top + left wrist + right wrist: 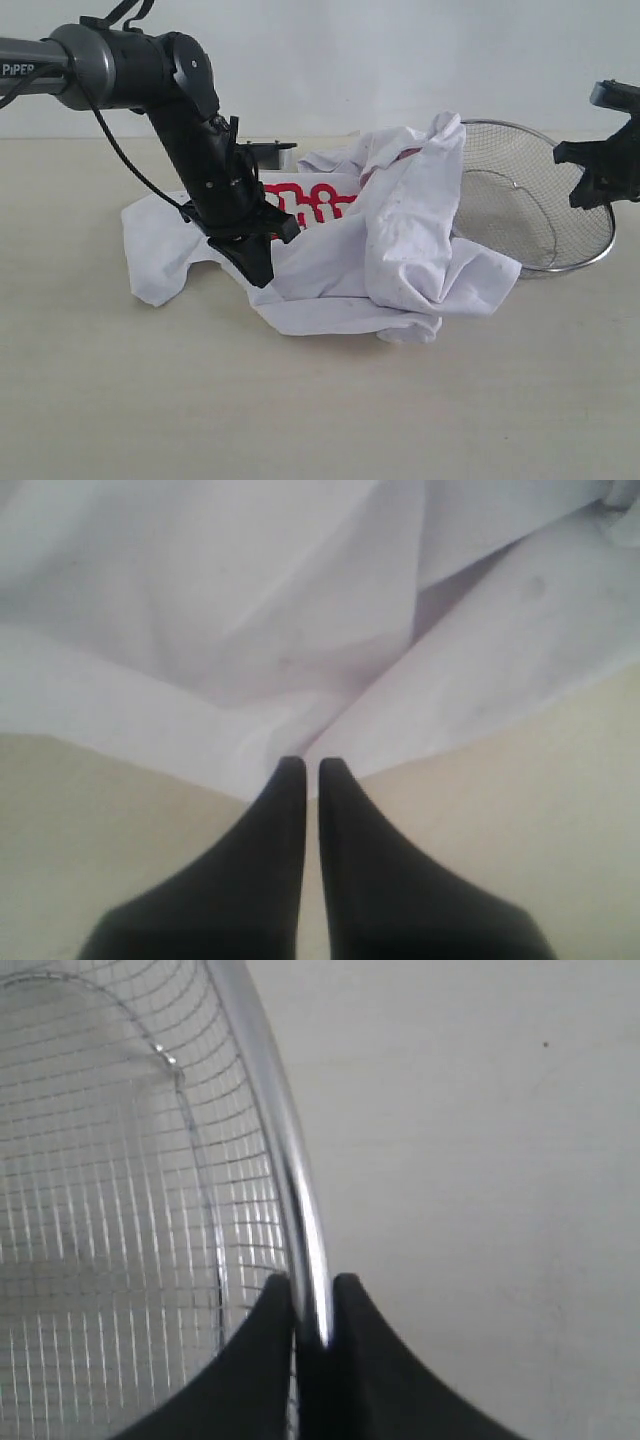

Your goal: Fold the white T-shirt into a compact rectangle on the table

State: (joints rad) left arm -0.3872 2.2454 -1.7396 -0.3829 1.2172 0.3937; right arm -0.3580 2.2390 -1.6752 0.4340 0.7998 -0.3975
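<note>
The white T-shirt (400,230) lies crumpled on the table (300,400), red lettering showing near its middle and one bunch heaped against the basket. My left gripper (262,268) is down at the shirt's near hem. In the left wrist view its fingertips (290,770) are pressed together, and the cloth (250,610) lies loose just beneath them. My right gripper (585,195) is off to the right of the shirt, away from it. It is shut on the silver rim (285,1160) of the wire-mesh basket (510,200).
The basket stands tilted at the back right with the shirt's raised fold leaning on its left side. A small dark object (270,150) sits behind the shirt. Bare beige table (480,1160) stretches in front and to the left.
</note>
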